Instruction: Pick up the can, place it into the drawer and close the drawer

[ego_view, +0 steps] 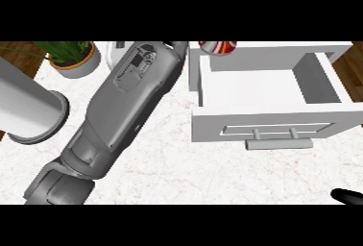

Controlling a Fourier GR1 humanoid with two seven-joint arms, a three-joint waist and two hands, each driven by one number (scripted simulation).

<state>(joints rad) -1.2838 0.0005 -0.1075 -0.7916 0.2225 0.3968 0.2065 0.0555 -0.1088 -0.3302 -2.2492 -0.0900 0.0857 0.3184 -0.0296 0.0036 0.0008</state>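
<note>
**Drawer wide open, can at the far edge**

Nearest, at the bottom right corner: only a black tip of the right hand (347,196); cannot tell if open or curled. Around it, lots of bare white marble bench (184,178), with plenty of room to move.

Next, the left grey forearm (120,110), slanting up from the bottom left toward the top middle. Left hand itself cut off by the top edge, out of sight.

To the right of the arm, the white drawer (266,86), pulled out toward the near side, open on top, nothing inside. Grey handle (279,142) on its front face. Only a thin strip of bench between the arm and the drawer's left wall.

On the left, a big white cylinder (28,113) standing on the bench.

Farthest back: a plant pot (79,65) with green leaves at the top left. Red and white can (218,47) up above the drawer's back left corner, partly cut off by the top edge. Cannot tell whether upright or lying, nor which way its long side points.
</note>
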